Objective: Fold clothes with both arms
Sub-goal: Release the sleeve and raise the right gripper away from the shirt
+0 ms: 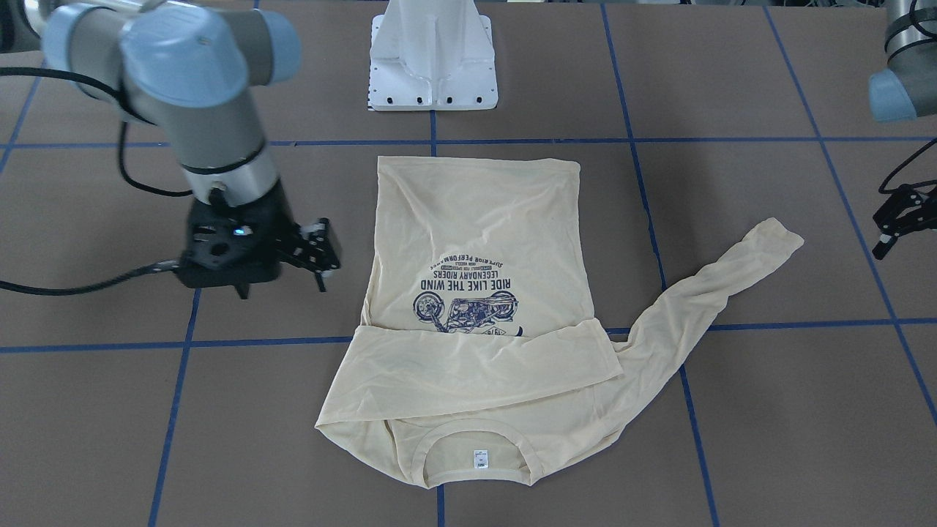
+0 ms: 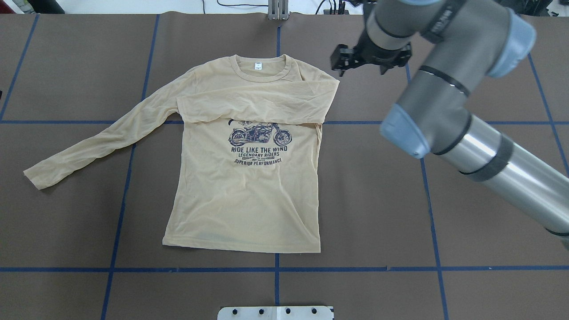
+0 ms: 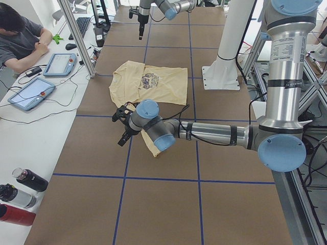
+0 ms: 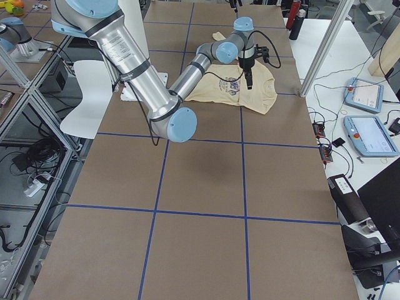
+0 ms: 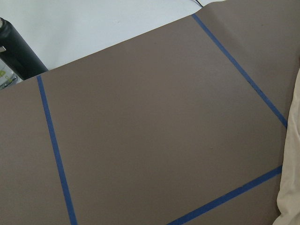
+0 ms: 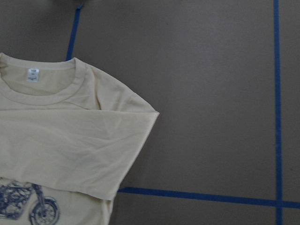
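Observation:
The cream-yellow long-sleeved T-shirt (image 2: 244, 191) lies flat and print-up on the brown table, collar away from the robot. One sleeve (image 2: 258, 104) is folded across the chest. The other sleeve (image 2: 89, 142) stretches out flat towards my left side. The shirt also shows in the front view (image 1: 476, 219) and the right wrist view (image 6: 70, 136). My right gripper (image 2: 342, 60) hovers just beyond the folded shoulder, open and empty; it also shows in the front view (image 1: 322, 252). My left gripper (image 1: 889, 230) is open and empty, apart from the outstretched cuff (image 1: 776, 234).
The white pedestal base (image 1: 433, 66) stands at the robot's edge of the table. Blue tape lines (image 2: 275, 269) cross the mat. A seated operator (image 3: 20, 41), tablets (image 3: 30, 94) and bottles (image 3: 20, 189) are along the far bench.

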{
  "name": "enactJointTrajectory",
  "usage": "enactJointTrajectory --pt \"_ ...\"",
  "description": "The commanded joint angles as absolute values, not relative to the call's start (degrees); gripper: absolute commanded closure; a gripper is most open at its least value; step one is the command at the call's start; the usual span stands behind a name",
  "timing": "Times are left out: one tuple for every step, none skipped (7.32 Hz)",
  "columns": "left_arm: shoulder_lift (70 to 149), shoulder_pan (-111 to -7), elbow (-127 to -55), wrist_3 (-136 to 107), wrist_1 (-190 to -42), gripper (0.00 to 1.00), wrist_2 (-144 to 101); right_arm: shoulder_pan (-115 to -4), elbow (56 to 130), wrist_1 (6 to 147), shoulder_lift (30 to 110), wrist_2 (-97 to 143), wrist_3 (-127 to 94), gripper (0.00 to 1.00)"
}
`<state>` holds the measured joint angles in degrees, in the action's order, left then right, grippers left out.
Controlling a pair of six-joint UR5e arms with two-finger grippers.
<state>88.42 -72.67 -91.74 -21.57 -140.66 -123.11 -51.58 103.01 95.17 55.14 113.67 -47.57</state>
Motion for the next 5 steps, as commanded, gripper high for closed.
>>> enactJointTrajectory --pt "83.96 -70.15 -91.58 -22.41 -144.99 0.00 -122.61 -58.86 112.21 94.57 68.95 120.47 -34.42 0.00" --pt "81.76 -69.09 -91.23 -22.59 -147.89 0.00 -121.04 -61.15 113.80 93.70 73.17 121.72 -30.10 0.00" --pt "80.26 -66.82 -90.27 -25.46 -150.79 0.00 -117.89 -62.82 113.99 91.08 76.17 123.47 -28.49 0.00" --pt "80.07 -63.23 -88.78 -28.97 -153.69 0.01 -115.43 -63.02 113.99 88.88 77.68 123.83 -28.48 0.00" --pt "80.07 -61.11 -86.33 -29.87 -156.16 0.02 -113.75 -63.10 113.99 88.77 77.87 123.84 -28.48 0.00"
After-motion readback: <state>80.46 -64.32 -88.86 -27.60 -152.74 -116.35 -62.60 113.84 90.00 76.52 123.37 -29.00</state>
